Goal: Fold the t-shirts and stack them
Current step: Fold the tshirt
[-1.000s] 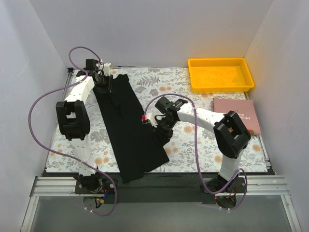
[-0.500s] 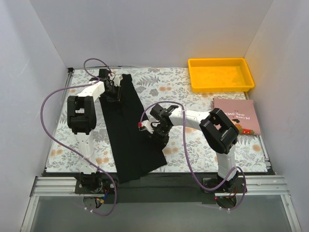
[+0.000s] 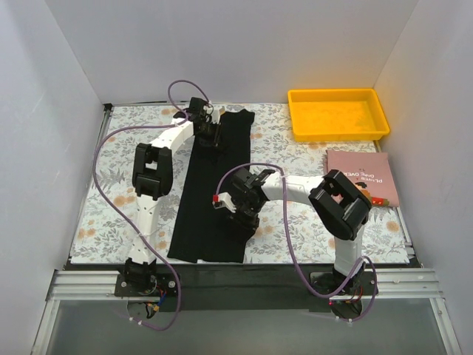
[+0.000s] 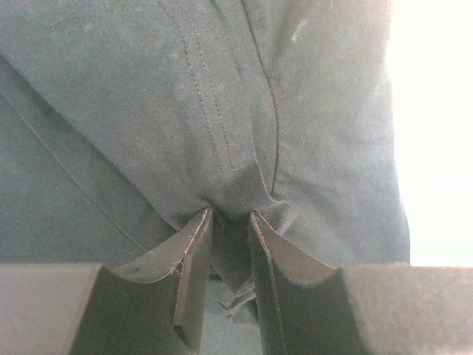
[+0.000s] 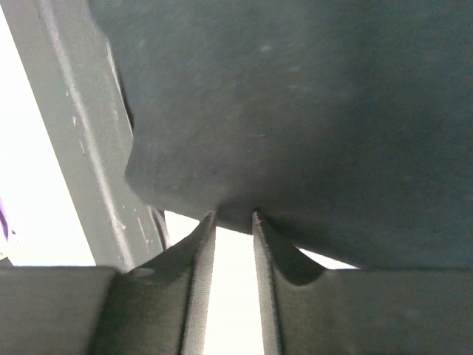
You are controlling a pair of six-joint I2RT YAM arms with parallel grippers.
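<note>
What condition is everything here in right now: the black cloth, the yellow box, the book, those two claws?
t-shirt: folded into a long strip, pinched at two spots.
left gripper: shut on the t-shirt's far end.
right gripper: shut on the t-shirt's right edge.
tray: empty.
book: closed, lying flat.

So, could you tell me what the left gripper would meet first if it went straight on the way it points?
The black t-shirt, which the left gripper pinches; its fabric fills the wrist view ahead.
</note>
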